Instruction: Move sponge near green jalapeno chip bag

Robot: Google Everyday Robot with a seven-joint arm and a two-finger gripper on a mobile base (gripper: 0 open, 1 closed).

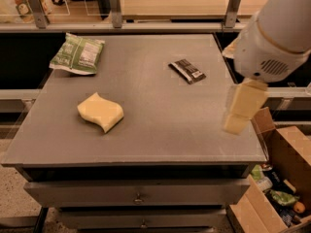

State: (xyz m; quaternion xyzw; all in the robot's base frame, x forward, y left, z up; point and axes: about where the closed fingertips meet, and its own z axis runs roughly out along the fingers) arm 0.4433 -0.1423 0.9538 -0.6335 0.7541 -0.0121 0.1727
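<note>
Surface (160,130) held one sponge (101,111) near-left, one chip bag (77,54) far-left, one wrapper (187,71) far-right. Hand (241,108) hovered right, grip unclear.

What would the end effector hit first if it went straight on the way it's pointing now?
Probably the bare table top right of its middle; the end effector points down there, well right of the sponge. Depth is unclear.

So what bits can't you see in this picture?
Camera view only:
Gripper, over the table's right side: its arm is cut off by the top right corner.
Chip bag: label print too small to read.
Wrapper: print too small to read.
Sponge: its underside lies against the table.
Box: cut off by the right and bottom edges.
</note>
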